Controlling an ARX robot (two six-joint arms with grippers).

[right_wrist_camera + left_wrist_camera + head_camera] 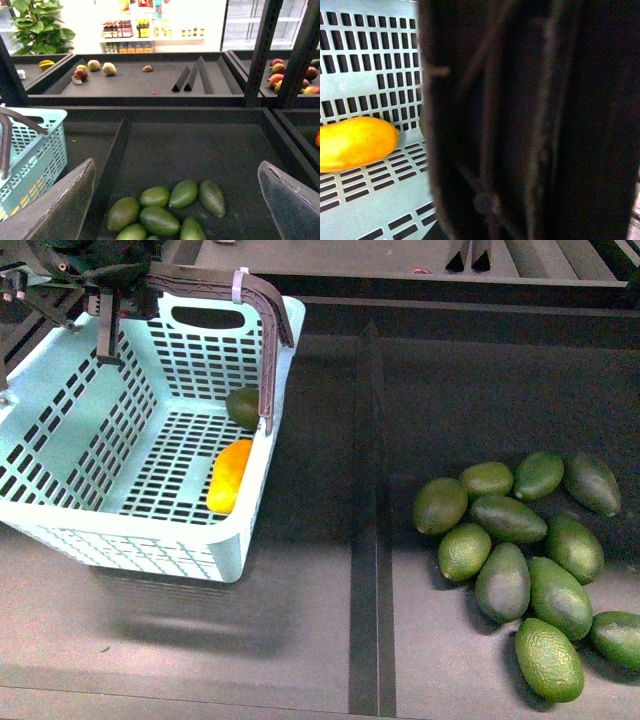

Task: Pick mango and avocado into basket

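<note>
Light teal plastic makes up the basket (60, 455), which fills the upper left of the front view. Its brown handle (262, 315) stands up over the right wall. At the lower right sits a pile of green avocados (520, 550) on the dark shelf (330, 640). The mango (229, 476) lies on the basket floor by the right wall. The avocado (243, 407) sits just behind it. The left gripper (108, 325) hangs at the basket's back left corner; I cannot tell if it is open. The right gripper (182, 200) has its fingers wide apart, holding nothing.
</note>
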